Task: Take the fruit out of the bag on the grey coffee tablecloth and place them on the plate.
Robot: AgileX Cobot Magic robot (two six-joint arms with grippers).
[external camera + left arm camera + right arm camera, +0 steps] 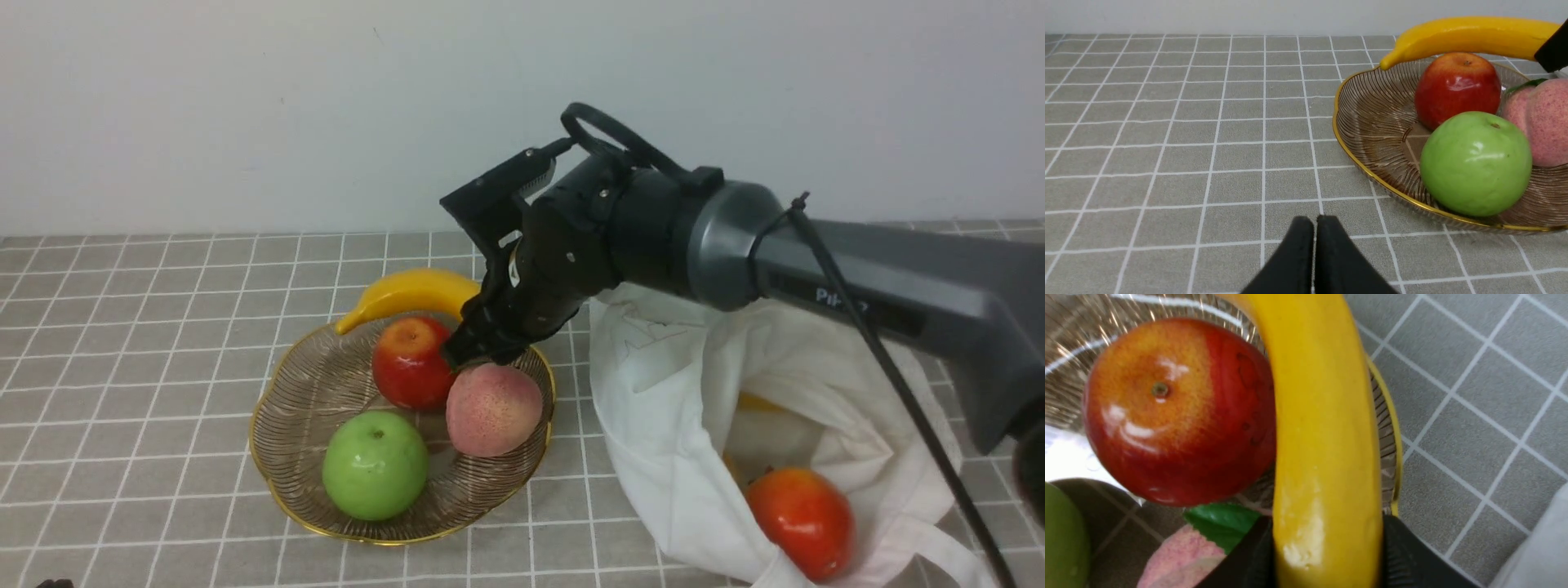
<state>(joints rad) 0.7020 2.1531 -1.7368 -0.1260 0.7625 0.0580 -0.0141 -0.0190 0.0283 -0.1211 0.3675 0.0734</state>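
Right jaws are pinched on a banana (412, 294), gripped near one end. Its free end is stretched away from them across the far rim of the plate (302, 392); rim contact is possibly made, but this is hard to tell. Just under these jaws a red apple (408, 367) and a peach (493, 408) are seen in the plate, with a green apple (375, 465) farther off. The bag (669, 425) is spread open on the grey coffee tablecloth (122, 343) to the right of the right jaws, under the arm. A red-orange fruit (802, 520) is seen inside, well apart from them. Left jaws are pressed together, nothing held, low over the tablecloth, with the plate near, ahead of them.
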